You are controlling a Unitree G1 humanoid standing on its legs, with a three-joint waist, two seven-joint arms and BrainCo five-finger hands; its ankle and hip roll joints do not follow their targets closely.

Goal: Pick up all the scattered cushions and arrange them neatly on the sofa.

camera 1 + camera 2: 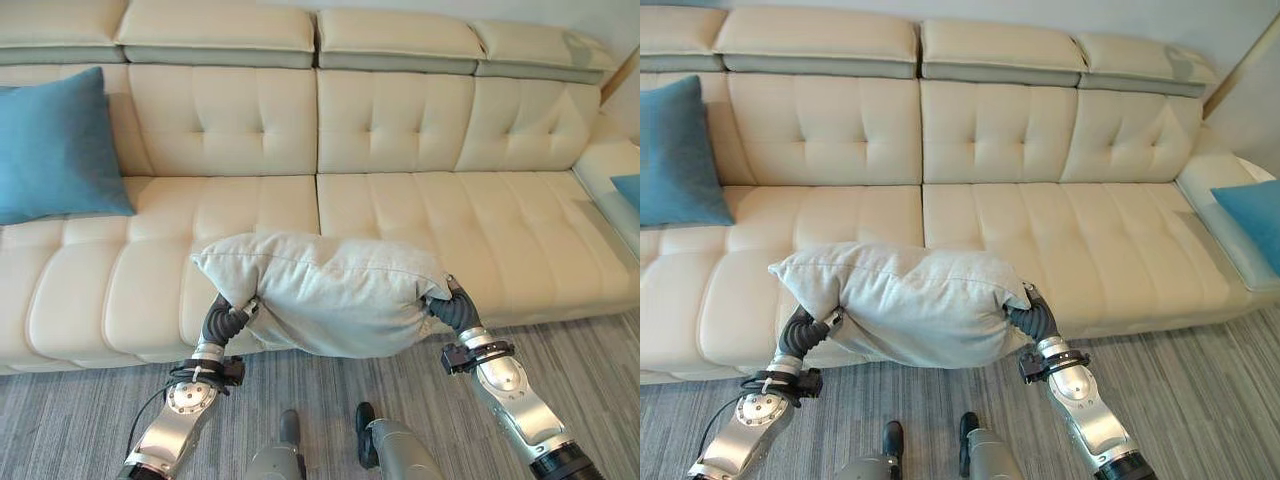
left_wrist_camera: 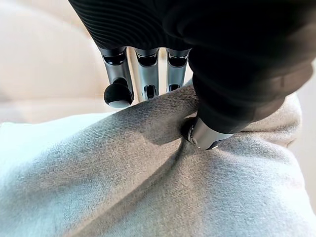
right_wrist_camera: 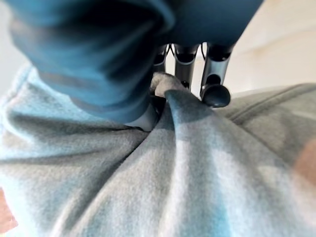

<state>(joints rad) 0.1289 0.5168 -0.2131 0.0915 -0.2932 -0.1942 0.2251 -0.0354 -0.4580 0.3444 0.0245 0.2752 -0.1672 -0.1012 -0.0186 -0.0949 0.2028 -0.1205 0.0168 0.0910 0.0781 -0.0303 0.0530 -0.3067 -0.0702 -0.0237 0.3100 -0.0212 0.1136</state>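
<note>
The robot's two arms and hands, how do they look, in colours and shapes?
Both arms are silver-grey with rounded shells. Each wrist wears a dark ribbed cover, bent like a hose. The left hand and right hand have slim silver fingers with dark rounded tips. A black collar rings each forearm.

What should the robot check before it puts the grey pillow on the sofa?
1. Left hand pinching the grey cushion: ok, thumb and fingers press into the cloth.
2. Right hand pinching the other end: ok, a fold of cloth sits between thumb and fingers.
3. Cushion off the floor: ok, it hangs between both hands in front of the sofa seat edge.
4. Free seat straight ahead: ok, the middle seats are bare.
5. Other cushions out of the way: ok, one blue cushion leans at the left end, another blue cushion lies at the right end.
6. Grip strong enough to last: cannot tell.
</note>
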